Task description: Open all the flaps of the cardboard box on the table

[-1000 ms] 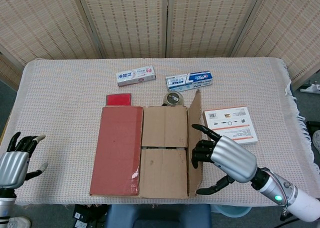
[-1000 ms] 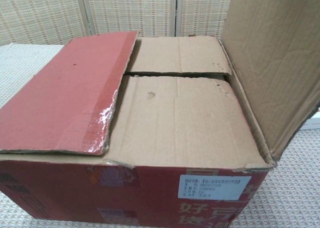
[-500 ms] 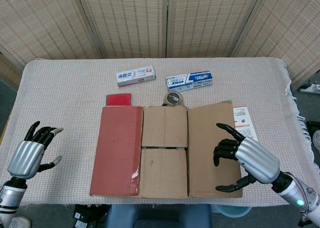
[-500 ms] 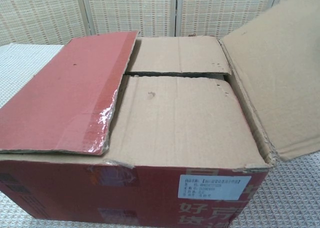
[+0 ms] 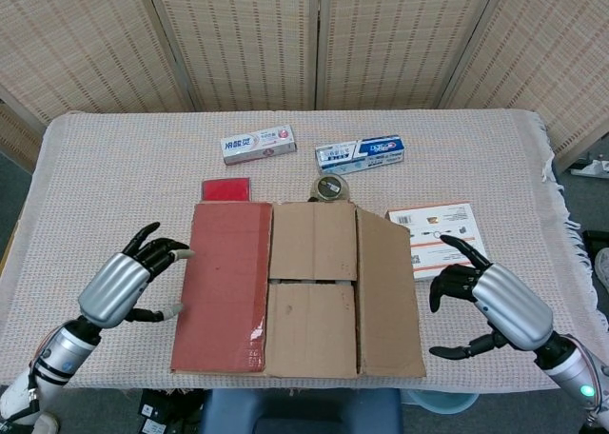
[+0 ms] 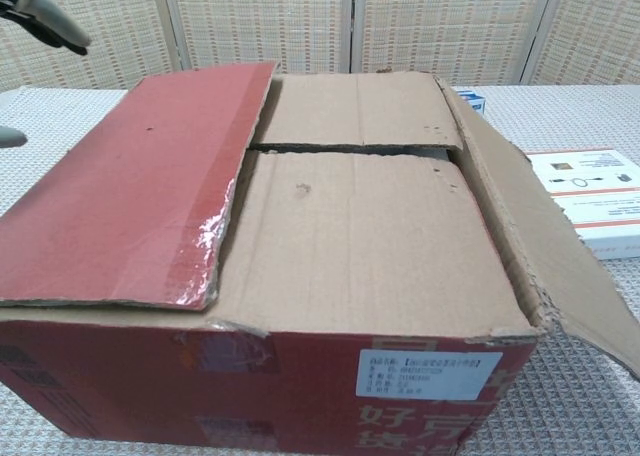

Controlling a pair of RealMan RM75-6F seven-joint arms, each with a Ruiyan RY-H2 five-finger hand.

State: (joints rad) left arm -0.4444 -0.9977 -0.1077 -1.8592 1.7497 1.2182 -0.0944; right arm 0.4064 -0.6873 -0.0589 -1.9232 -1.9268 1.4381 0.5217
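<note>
Cardboard right flap has dropped fully outward.

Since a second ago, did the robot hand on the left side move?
Yes. The left robot hand moved up and rightward from the table's near-left corner, and now sits right beside the red cardboard flap of the box.

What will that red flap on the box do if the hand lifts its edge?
The red flap will probably swing up stiffly along its fold, since it looks like flat cardboard. Its torn, tape-glossy inner edge may feel slippery under the left hand. It lies unfastened, so it should probably lift easily.
</note>
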